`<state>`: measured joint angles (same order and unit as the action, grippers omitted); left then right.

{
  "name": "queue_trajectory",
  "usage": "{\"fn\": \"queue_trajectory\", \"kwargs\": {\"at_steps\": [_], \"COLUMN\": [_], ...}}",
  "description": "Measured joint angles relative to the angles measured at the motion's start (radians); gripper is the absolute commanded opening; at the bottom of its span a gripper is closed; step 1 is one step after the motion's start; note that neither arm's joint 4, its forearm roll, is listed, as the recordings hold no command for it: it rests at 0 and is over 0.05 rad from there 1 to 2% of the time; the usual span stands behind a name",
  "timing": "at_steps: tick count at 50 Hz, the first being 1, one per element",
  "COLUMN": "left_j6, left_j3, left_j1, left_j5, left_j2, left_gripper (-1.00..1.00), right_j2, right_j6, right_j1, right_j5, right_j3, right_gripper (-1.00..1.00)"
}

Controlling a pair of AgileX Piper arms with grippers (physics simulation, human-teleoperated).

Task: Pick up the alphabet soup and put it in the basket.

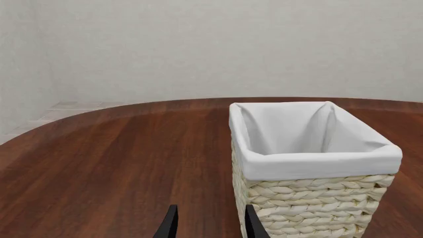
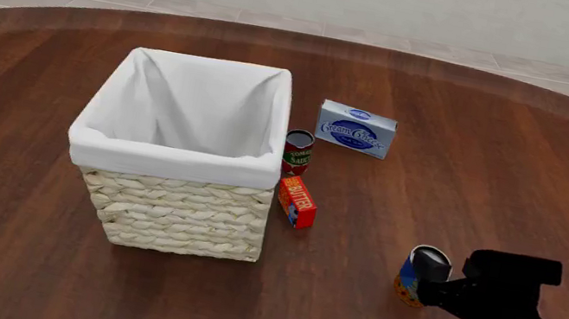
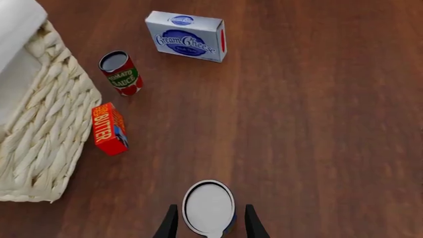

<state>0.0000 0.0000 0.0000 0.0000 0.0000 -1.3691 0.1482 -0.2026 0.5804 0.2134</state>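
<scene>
The alphabet soup [image 3: 209,207] stands upright on the table [image 2: 471,166], well to the right of the basket [image 2: 182,155]; the right gripper [image 3: 209,223] straddles it, fingers open, contact unclear; the left gripper [image 1: 210,223] hangs open and empty near the basket's front.

The right arm is reaching in low from the near right, its hand [image 3: 209,224] sitting with both dark fingers [image 3: 254,223] spread apart, one on either side of the alphabet soup [image 3: 209,206]. Whether they are touching it is unclear. The left hand [image 1: 210,224] is hanging back at the near left, fingers parted.
</scene>
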Motion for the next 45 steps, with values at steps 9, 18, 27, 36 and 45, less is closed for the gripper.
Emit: {"fn": "queue_trajectory", "kwargs": {"at_steps": [9,18,27,36,45], "left_j6": [0.000,0.000,0.000,0.000,0.000], "left_j3": [0.000,0.000,0.000,0.000,0.000], "left_j1": [0.000,0.000,0.000,0.000,0.000], "left_j5": [0.000,0.000,0.000,0.000,0.000], "left_j2": [0.000,0.000,0.000,0.000,0.000], "left_gripper": [1.00,1.00,1.00,1.00,1.00], "right_j2": [-0.018,-0.035,-0.066,-0.092,-0.114], "right_j6": [0.002,0.001,0.000,0.001,0.007], "right_j1": [0.001,-0.005,-0.008,-0.008,-0.009], "right_j5": [0.016,0.024,0.043,0.058,0.079], "right_j3": [-0.002,0.002,0.007,0.009,0.005], "right_gripper": [1.00,1.00,1.00,1.00,1.00]}}
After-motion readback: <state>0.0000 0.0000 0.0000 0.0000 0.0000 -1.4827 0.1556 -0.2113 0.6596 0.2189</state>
